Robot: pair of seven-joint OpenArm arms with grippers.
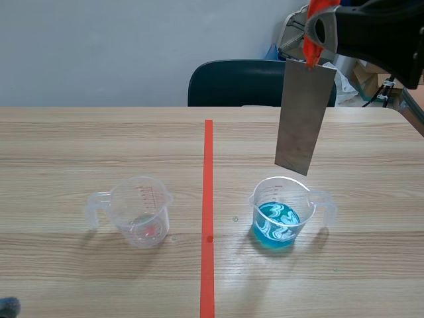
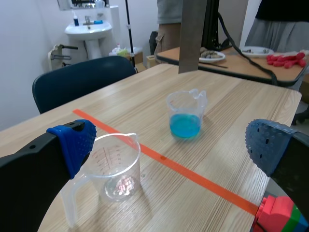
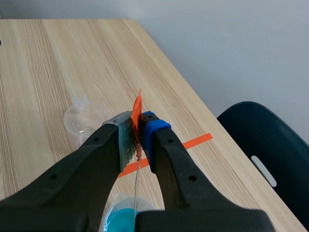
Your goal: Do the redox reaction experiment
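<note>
The right hand (image 3: 139, 130) clamps the metal plate (image 1: 303, 119), which hangs below it over the blue-liquid cup (image 1: 285, 193). Lowered off-centre, the plate could catch the rim and tip the cup.

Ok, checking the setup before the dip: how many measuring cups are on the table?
2. A clear cup left of the tape line, and a cup of blue liquid right of it, below the metal strip in the right gripper.
</note>
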